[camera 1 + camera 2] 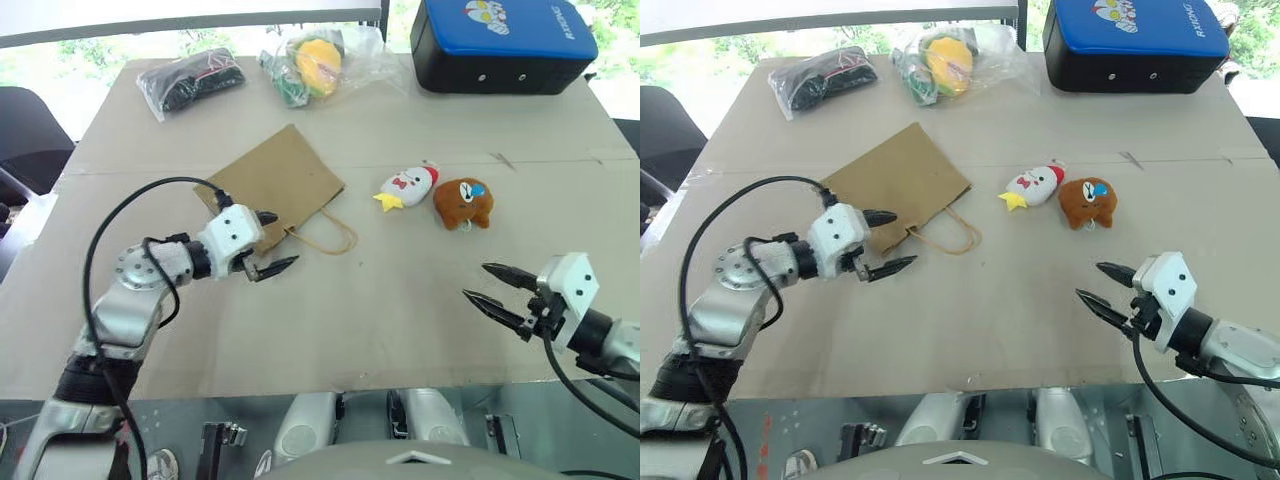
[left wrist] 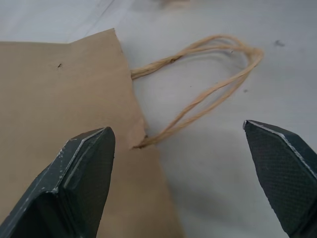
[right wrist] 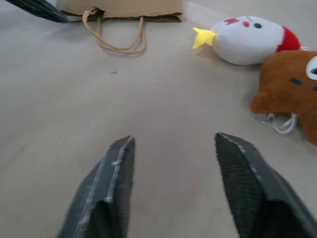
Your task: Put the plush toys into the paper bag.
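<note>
So the paper bag (image 1: 272,187) is lying flat on the worktop (image 1: 400,320), mouth and cord handles (image 1: 327,234) pointing toward the robot's right. The left gripper (image 1: 272,243) sits right at that mouth edge, jaws spread wide, nothing in them. Both plush toys, the white one (image 1: 408,187) and the brown one (image 1: 463,203), lie side by side just past the handles. The right gripper (image 1: 495,288) is partly open, empty, and nearer the toys.

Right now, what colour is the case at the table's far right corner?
Blue lid, black sides; left eye view.
</note>
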